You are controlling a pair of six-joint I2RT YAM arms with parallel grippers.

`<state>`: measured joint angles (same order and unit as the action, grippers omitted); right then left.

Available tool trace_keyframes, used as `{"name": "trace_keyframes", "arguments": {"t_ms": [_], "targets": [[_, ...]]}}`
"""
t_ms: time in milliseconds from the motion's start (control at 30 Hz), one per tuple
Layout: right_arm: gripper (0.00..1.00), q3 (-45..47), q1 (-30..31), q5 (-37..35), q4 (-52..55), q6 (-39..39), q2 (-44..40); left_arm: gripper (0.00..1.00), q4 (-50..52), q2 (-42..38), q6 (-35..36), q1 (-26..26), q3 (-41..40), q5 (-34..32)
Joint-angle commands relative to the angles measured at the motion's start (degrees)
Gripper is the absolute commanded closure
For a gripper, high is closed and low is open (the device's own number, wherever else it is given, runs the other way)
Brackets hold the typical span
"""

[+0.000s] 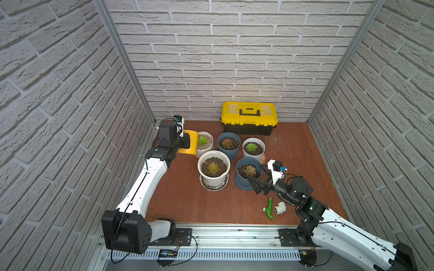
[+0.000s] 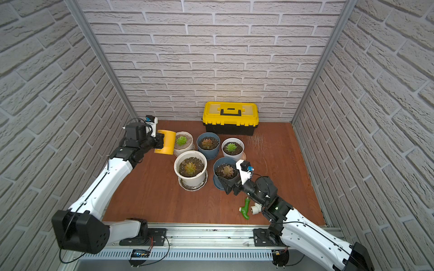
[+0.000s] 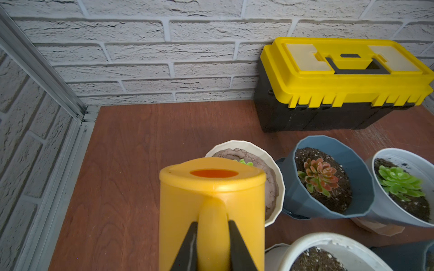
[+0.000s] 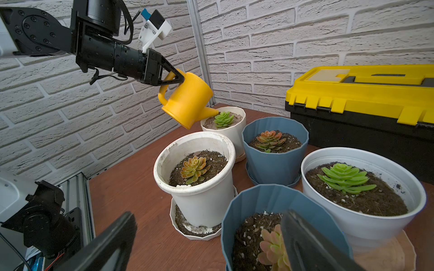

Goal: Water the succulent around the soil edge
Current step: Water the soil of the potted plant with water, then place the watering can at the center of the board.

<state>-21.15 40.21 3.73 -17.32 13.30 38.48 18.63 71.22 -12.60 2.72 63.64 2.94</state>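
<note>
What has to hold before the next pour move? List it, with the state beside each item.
1. Grip: left gripper shut on the watering can by its handle: ok.
2. Tilt: can tipped, spout toward the rear white pot: ok.
3. Aim: spout over bare soil, off the succulent leaves: cannot tell.
4. Flow: water leaving the spout: cannot tell.
5. Other arm: right gripper open, well away from the can: ok.
6. Clearance: right gripper free of the near blue pot: cannot tell; one finger hangs close by its rim.
</note>
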Motion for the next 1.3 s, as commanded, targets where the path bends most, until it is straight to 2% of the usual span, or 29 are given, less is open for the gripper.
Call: {"name": "trace_keyframes", "arguments": {"t_ms": [0, 267, 367, 467, 667, 733, 900, 1033, 1267], "targets": [[0.00, 0.26, -0.17, 0.19, -2.59, 0.05, 0.12, 1.00, -6.19, -3.54, -0.60, -0.44, -1.85, -1.42], [0.00, 0.49, -0.19, -0.38, -2.63, -0.38, 0.15, 1.00, -16.63, -11.35, -1.33, -1.14, -10.83, -6.31], [0.00, 0.66, -0.17, -0.32, -3.22, -0.22, 0.71, 1.00, -26.43, -15.01, -1.90, -1.27, -18.74, -10.92], [0.00, 0.84, -0.21, 0.29, -4.36, 0.14, 1.62, 1.00, -37.47, -14.37, -3.30, -3.14, -24.85, -14.40], [0.00, 1.28, -0.22, -0.07, -4.73, -0.60, 1.98, 1.00, -50.71, -5.81, -13.37, -10.81, -28.68, -11.26], [0.00, 1.42, -0.15, -0.46, -4.83, -0.75, 2.12, 1.00, -54.84, -2.16, -11.95, -12.31, -28.47, -10.40], [0.00, 1.55, -0.20, -0.37, -5.74, -1.15, 3.61, 1.00, -62.51, 9.15, -2.65, -14.37, -24.71, -5.59], [0.00, 1.63, -0.21, -0.44, -6.38, -1.86, 5.27, 1.00, -71.12, 20.08, -3.20, -16.76, -21.67, -1.33], [0.00, 4.22, -0.13, -2.84, -10.07, -3.75, 5.82, 1.00, -78.24, 35.50, -2.93, -16.96, -12.74, 1.16]]}}
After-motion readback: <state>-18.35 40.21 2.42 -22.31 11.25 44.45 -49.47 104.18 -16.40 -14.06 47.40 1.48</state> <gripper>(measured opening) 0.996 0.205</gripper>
